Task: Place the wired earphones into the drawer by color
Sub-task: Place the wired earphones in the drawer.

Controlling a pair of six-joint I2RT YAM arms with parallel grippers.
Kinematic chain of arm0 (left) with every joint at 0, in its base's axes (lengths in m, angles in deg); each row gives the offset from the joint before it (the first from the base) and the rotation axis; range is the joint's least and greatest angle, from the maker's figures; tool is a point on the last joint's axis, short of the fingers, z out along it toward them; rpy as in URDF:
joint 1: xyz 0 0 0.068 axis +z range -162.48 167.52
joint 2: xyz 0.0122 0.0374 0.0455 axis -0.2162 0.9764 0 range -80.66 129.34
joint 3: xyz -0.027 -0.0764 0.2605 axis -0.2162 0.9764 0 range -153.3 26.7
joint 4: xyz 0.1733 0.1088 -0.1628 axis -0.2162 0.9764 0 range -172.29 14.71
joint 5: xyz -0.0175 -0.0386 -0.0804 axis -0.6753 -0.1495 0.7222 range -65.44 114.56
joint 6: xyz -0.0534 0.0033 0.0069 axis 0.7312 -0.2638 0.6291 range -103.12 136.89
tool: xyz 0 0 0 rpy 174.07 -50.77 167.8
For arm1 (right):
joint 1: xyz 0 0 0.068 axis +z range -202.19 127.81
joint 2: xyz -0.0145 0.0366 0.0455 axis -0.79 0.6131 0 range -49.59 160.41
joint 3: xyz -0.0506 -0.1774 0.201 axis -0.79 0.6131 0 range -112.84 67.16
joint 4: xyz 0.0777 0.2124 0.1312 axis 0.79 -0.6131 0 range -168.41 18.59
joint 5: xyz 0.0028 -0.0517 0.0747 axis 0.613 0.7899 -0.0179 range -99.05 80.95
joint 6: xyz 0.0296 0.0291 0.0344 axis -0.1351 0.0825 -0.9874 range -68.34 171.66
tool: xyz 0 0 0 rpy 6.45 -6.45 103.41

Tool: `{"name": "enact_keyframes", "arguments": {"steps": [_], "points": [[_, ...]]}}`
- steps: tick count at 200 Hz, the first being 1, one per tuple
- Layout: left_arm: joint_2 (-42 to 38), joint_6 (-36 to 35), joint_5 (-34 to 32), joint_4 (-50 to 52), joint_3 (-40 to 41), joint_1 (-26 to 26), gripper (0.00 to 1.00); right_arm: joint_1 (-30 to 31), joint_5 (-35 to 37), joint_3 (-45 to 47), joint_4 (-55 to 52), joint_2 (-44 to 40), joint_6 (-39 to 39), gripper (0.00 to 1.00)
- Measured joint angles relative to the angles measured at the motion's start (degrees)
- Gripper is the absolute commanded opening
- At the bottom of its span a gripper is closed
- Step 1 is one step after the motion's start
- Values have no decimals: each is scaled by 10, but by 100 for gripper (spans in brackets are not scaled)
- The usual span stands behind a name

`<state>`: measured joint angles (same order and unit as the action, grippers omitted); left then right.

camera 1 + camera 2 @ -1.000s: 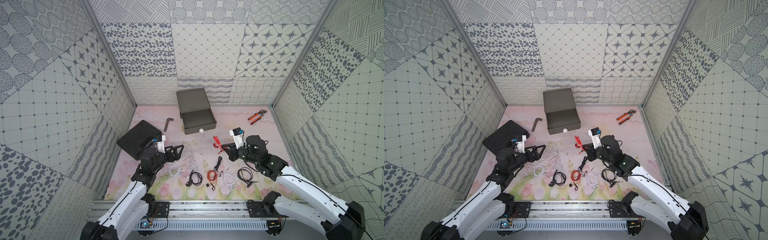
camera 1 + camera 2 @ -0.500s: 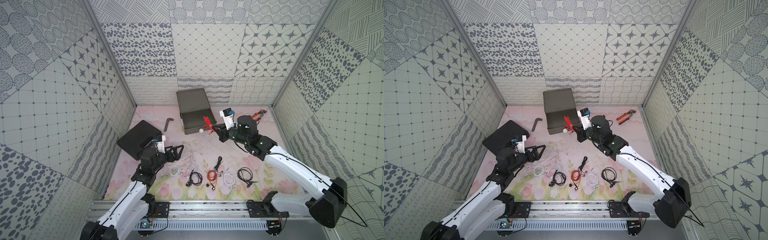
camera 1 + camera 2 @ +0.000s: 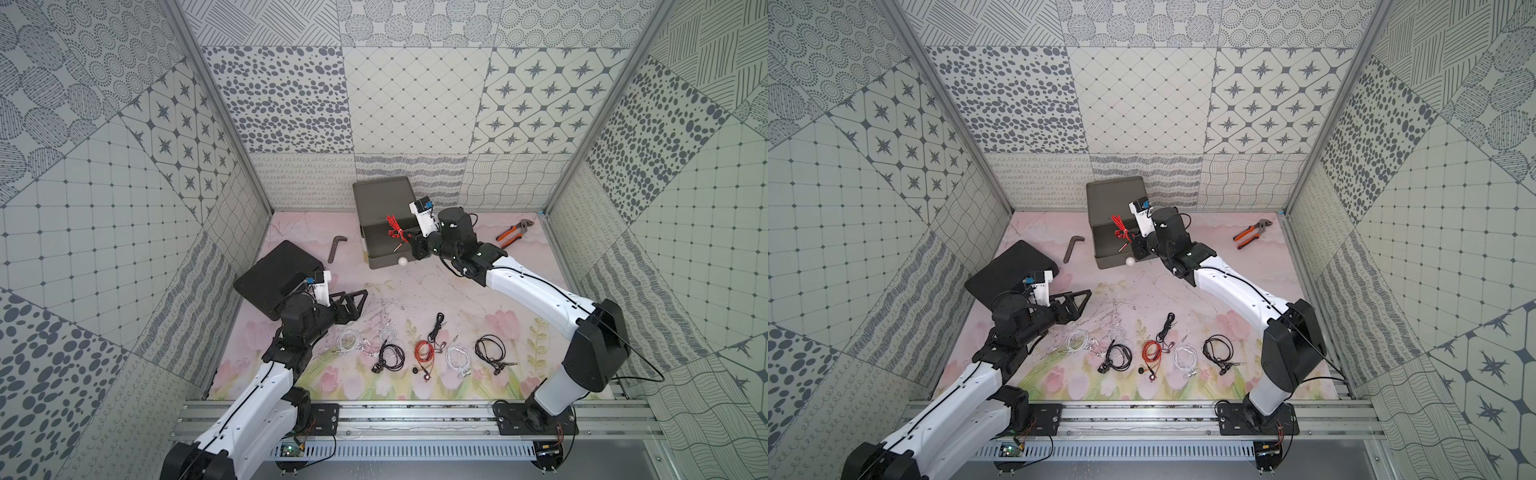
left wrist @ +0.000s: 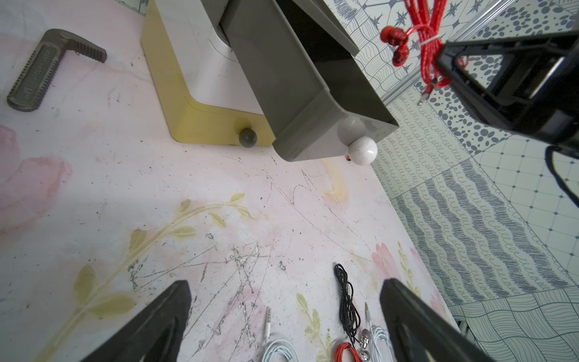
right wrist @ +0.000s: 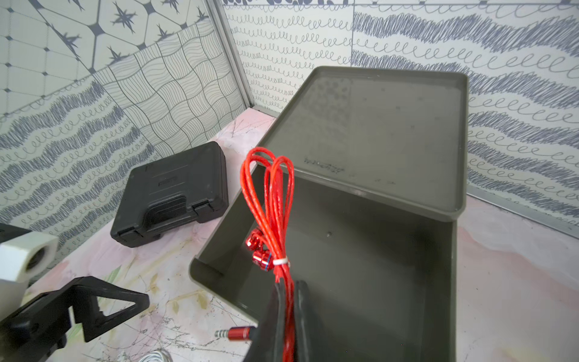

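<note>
Right pincer (image 5: pixel 286 291) clenches red earphones (image 5: pixel 277 225) above the open grey drawer (image 5: pixel 376 250); left pincer (image 4: pixel 285 283) gapes empty, well apart from it.

Lighting is bright, even and diffuse, falling from overhead. In both top views the counter (image 3: pixel 415 291) carries only faint, soft-edged shadows beside the arms. Detail is sharp, and the walls converge steeply toward the frame edges.

Left wrist view: the inside of the open grey drawer (image 4: pixel 297 87) is dark. The white ball knob (image 4: pixel 362 149) bears a small highlight. The left claw (image 4: pixel 285 283) is out of focus.

Right wrist view: the red earphones (image 5: pixel 272 213) are crisp and the right claw (image 5: pixel 289 283) is blurred. The top of the drawer unit (image 5: pixel 391 125) shows a mottled sheen. Wide-angle stretching marks the edges.
</note>
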<state>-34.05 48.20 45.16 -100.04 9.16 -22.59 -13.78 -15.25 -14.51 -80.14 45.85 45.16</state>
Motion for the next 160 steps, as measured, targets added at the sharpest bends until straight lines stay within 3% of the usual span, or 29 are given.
{"name": "enact_keyframes", "arguments": {"steps": [46, 117, 144, 160], "points": [[0, 0, -1, 0, 0, 0, 99, 4, 8, -42, -1, 68, 17, 0], [1, 0, -3, 1, 0, 0, 99, 9, 12, -60, -9, 99, 25, 1], [2, -1, -3, 1, 0, 0, 99, 9, 14, -60, -10, 100, 22, 37], [2, -1, -4, 2, 0, 0, 99, 11, 16, -60, -10, 100, 30, 47]]}}
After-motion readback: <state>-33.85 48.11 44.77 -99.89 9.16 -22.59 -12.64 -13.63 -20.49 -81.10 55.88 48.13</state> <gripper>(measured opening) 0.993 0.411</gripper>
